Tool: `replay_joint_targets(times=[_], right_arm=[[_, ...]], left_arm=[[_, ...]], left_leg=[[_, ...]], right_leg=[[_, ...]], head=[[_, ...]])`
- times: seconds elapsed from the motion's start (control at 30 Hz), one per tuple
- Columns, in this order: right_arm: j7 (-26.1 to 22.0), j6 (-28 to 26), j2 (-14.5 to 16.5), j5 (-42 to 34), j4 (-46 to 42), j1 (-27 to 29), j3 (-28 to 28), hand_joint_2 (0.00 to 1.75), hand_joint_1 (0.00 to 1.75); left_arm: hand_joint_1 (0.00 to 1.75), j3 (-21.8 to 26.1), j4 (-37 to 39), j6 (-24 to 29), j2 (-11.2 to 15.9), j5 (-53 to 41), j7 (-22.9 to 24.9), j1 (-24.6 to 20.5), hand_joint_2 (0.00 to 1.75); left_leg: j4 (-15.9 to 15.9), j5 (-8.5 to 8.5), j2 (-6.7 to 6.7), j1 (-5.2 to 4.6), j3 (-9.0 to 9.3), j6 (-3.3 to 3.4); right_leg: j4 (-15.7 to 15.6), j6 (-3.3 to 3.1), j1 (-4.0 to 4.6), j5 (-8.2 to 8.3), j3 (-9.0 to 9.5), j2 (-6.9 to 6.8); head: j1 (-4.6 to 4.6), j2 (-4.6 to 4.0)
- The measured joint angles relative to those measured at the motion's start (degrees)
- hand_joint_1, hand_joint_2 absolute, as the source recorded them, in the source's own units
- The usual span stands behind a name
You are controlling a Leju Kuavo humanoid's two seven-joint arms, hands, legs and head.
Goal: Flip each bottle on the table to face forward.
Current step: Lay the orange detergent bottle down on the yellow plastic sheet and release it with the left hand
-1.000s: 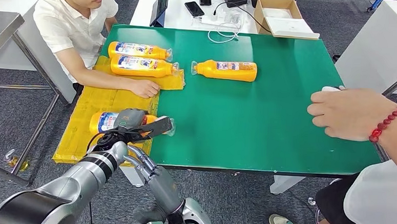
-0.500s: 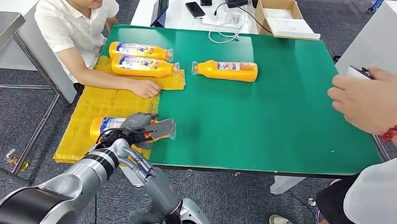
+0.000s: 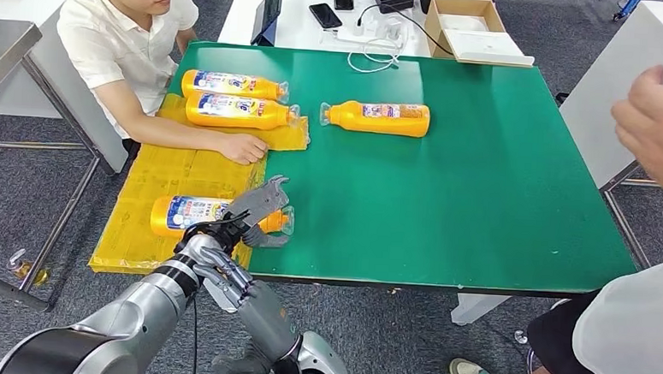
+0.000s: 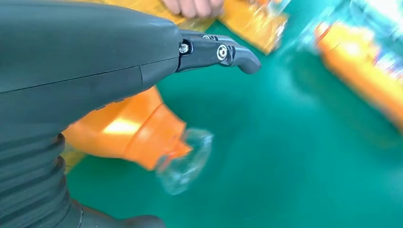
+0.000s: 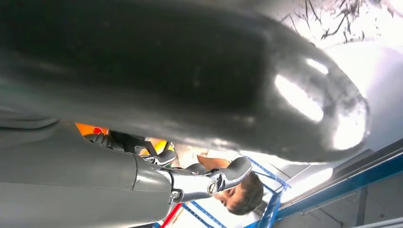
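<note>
Nearest me, an orange bottle (image 3: 191, 214) lies on its side on the yellow mat (image 3: 166, 174), blue-and-white label up, clear cap toward the green table (image 3: 447, 202). My left hand (image 3: 256, 213) is over its neck with the fingers lifted and spread; it holds nothing. The left wrist view shows the bottle's neck and cap (image 4: 142, 137) beside my left hand (image 4: 71, 71). Two more bottles (image 3: 231, 85) (image 3: 238, 111) lie at the mat's far end, and another bottle (image 3: 379, 117) lies on the green top. My right hand (image 3: 236, 280) is held higher than the tabletop, fingers loose and empty.
A seated person rests a hand (image 3: 240, 148) on the mat near the two far bottles. Another person's hand (image 3: 661, 127) is raised at the right, holding something white. A white table behind carries phones (image 3: 324, 13), cables and a cardboard box (image 3: 469, 27).
My left hand's fingers have lifted off the near bottle and spread; the bottle stays lying on the mat. The person's hand at the right has risen off the table.
</note>
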Motion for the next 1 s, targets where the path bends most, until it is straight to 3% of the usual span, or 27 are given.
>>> replay_joint_targets(times=[0.3,0.77,0.97,1.0], right_arm=[[0.0,-3.0,-0.4,0.7,-0.1,0.0,1.2,0.00,0.00],[0.0,-4.4,-1.1,0.8,-1.3,0.0,2.9,0.00,0.00],[0.0,-6.6,-1.6,1.0,-2.4,-0.2,3.9,0.00,0.00],[0.0,-7.3,-1.8,0.9,-3.0,-0.1,4.1,0.44,0.00]], left_arm=[[0.00,5.0,-10.2,0.3,-3.4,14.6,-8.5,4.6,1.75],[0.00,4.7,-25.2,1.8,-4.2,22.3,-10.2,10.9,1.75],[0.00,3.0,-33.0,2.9,-4.0,30.2,-10.5,13.8,1.75],[0.00,2.4,-35.3,2.8,-3.9,31.7,-10.5,14.8,1.75]], left_leg=[[0.0,-0.01,0.01,0.00,-0.07,0.00],[0.0,-0.01,0.03,0.00,-0.08,0.00],[0.0,-0.01,0.03,0.00,-0.10,0.00],[0.0,-0.01,0.03,0.00,-0.11,0.00]], right_leg=[[0.0,0.00,0.00,0.00,-0.07,0.00],[0.0,0.00,0.00,0.00,-0.09,0.01],[0.0,0.00,0.01,-0.01,-0.09,0.01],[0.0,0.00,0.01,-0.01,-0.09,0.01]], head=[[0.00,0.00],[-0.01,0.00],[0.00,0.00],[0.00,0.00]])
